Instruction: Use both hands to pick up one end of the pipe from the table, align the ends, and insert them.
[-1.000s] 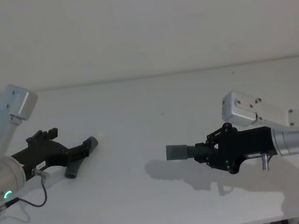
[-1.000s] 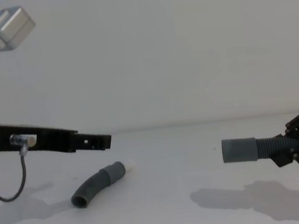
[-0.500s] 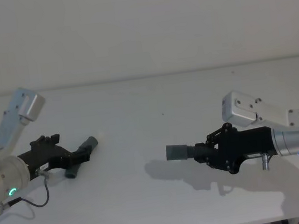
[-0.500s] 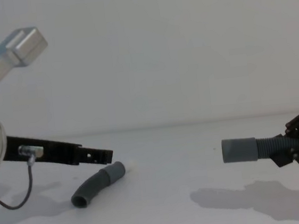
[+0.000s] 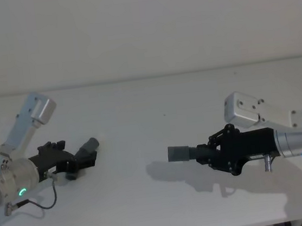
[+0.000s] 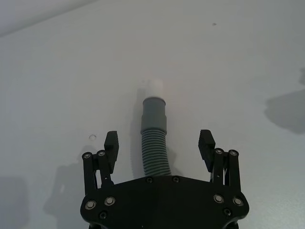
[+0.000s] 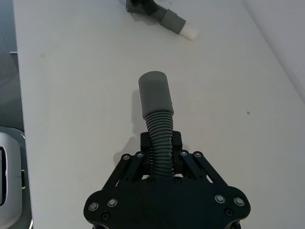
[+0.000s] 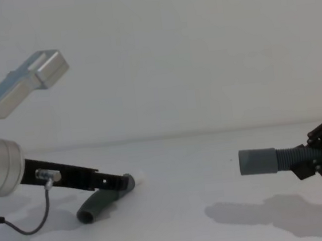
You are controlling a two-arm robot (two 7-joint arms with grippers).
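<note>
Pipe status? Where's the loose piece and where's the held piece right now?

Me: loose piece is lying flat on the tabletop over on my left. It's curved, with the grey cuff and whitish tip pointing away from my left gripper. Left fingers are spread wide, one on each side of the ribbed part with a gap on both sides, so nothing's gripped there. Held piece is in my right gripper, over on my right. Those fingers are clamped on the ribbed part just behind the socket cuff. It's up off the tabletop, roughly level, socket aimed toward my left, with its shadow underneath.

Them: ok, and how's the room, any edges close?

Me: plenty of room tbh. The two pieces are well apart, with an open stretch of tabletop between them. The far edge runs along the wall, well behind both pieces. The near edge shows along the bottom of the head view, and my right arm's shadow falls close to it. From the chest view my left fingertip overlaps the loose piece's cuff, and I can't tell from there whether it touches.
</note>
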